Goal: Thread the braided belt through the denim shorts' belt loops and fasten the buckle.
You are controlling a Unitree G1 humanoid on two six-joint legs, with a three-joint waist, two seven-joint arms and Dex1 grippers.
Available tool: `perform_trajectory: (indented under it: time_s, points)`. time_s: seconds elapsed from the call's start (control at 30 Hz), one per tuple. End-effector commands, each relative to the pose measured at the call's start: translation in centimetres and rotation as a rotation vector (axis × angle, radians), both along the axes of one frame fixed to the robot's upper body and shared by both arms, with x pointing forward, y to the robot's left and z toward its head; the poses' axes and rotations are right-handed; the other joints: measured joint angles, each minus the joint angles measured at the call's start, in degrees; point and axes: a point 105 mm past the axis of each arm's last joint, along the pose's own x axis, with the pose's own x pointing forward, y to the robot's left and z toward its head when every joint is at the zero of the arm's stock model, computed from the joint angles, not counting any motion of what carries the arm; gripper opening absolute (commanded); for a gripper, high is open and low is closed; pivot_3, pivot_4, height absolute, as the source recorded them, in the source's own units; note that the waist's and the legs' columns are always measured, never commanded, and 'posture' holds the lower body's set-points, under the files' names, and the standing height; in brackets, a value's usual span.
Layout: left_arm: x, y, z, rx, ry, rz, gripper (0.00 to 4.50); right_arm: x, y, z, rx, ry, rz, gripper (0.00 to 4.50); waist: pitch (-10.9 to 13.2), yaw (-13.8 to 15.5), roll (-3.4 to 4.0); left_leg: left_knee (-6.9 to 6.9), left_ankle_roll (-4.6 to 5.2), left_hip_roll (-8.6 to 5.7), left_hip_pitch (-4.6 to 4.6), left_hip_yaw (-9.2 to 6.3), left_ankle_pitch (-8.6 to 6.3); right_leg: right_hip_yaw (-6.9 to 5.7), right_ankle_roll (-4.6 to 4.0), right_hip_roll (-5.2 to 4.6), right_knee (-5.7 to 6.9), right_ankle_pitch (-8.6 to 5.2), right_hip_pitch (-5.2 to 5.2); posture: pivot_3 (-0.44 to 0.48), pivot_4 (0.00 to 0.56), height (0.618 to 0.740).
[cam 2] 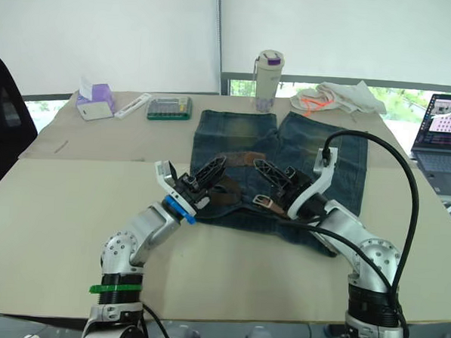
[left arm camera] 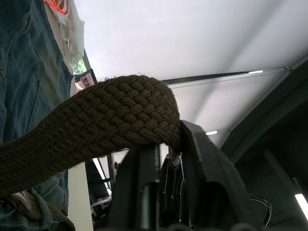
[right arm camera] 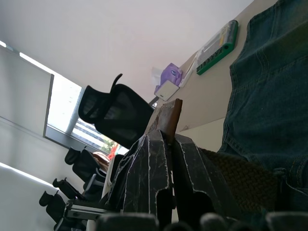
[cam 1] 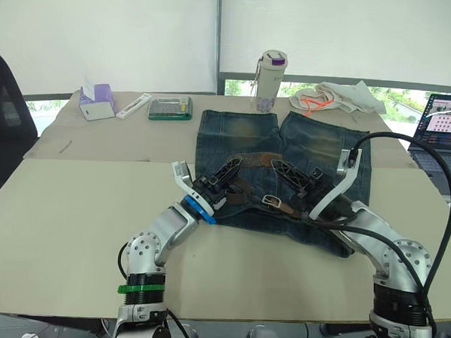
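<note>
The denim shorts lie flat on the table, legs pointing away and the waistband nearest me. The braided belt curls in a brown loop over the waistband area, its silver buckle resting on the denim. My left gripper is over the left half of the shorts, shut on a raised bend of the belt. My right gripper is just right of it, shut on a smooth brown end of the belt. I cannot make out the belt loops.
At the table's far edge stand a tumbler, a whitish cloth with orange cord, a green box, a white bar and a tissue box. A laptop is far right, a black chair left.
</note>
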Motion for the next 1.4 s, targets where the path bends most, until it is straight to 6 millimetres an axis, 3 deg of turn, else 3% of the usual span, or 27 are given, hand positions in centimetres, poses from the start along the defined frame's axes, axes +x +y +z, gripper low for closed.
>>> perform_trajectory:
  time_s: [0.03,0.1,0.23,0.37,0.47,0.6,0.73,0.87,1.13,1.4]
  points:
    - [-0.4,0.1,0.7,-0.019,-0.036,-0.010,0.02,-0.4,0.1,1.2,0.006,-0.053,0.017,0.00,0.0,0.0,0.00,0.00,0.00,0.00,0.00,-0.01,0.00,0.00,0.00,0.00,0.00,0.00,0.00,0.000,0.150,0.740]
    - [-0.3,0.2,0.6,-0.011,-0.036,-0.002,0.02,-0.5,0.2,1.2,-0.015,-0.074,0.021,0.00,0.0,0.0,0.00,0.00,0.00,0.00,0.00,-0.01,0.00,0.00,0.00,0.00,0.00,0.00,0.00,0.000,0.150,0.740]
    - [0.1,1.1,-0.3,0.044,-0.018,0.034,0.00,-0.8,0.0,0.7,-0.127,-0.158,0.020,1.48,0.0,0.0,-0.01,0.00,0.00,0.00,0.00,0.02,0.00,-0.01,0.00,0.01,-0.01,0.00,0.00,0.000,0.150,0.740]
    - [0.4,2.1,-1.3,0.128,0.007,0.062,0.00,-1.0,-0.8,-2.5,-0.544,-0.306,0.021,2.89,0.0,0.0,-0.06,0.00,-0.01,-0.02,0.00,0.05,0.00,-0.04,0.27,0.01,-0.05,-0.16,0.01,0.000,0.150,0.740]
    - [0.5,2.2,-2.2,0.206,0.028,0.069,0.00,-0.8,-1.5,-4.2,-0.759,-0.419,0.026,3.86,0.0,0.0,-0.12,0.00,-0.06,-0.02,0.02,0.05,0.03,-0.05,0.45,0.01,-0.04,-0.26,-0.01,0.000,0.150,0.740]
    - [0.8,2.3,-3.9,0.290,0.086,0.092,0.00,0.6,-2.4,-6.8,-1.045,-0.538,-0.013,3.86,0.1,0.1,-0.17,-0.02,-0.11,-0.02,0.05,0.05,0.05,-0.04,0.47,0.00,-0.05,-0.28,0.01,0.000,0.150,0.740]
    - [0.9,2.2,-4.2,0.296,0.107,0.104,0.00,0.8,-2.5,-8.1,-1.200,-0.642,0.023,3.86,0.1,0.2,-0.19,-0.03,-0.16,-0.04,0.04,0.00,0.07,-0.03,0.36,-0.04,-0.04,-0.21,0.00,0.000,0.150,0.740]
    - [0.9,2.4,-4.6,0.306,0.117,0.109,0.00,2.1,-3.7,-7.4,-1.192,-0.609,-0.099,3.86,0.1,0.3,-0.24,-0.02,-0.16,-0.03,0.06,-0.09,0.07,-0.02,0.16,-0.05,-0.04,-0.09,0.01,0.000,0.150,0.740]
    - [0.9,2.5,-4.8,0.314,0.122,0.108,0.00,2.9,-4.5,-7.8,-1.294,-0.611,-0.120,3.86,0.1,0.3,-0.23,-0.03,-0.16,-0.05,0.06,-0.12,0.07,-0.01,0.05,-0.05,-0.03,-0.02,0.01,0.000,0.150,0.740]
    - [0.8,2.5,-4.9,0.312,0.124,0.111,0.00,1.9,-4.5,-9.1,-1.339,-0.577,-0.026,3.86,0.1,0.3,-0.23,-0.02,-0.16,-0.06,0.07,-0.11,0.07,-0.01,0.04,-0.05,-0.03,-0.02,0.02,0.000,0.150,0.740]
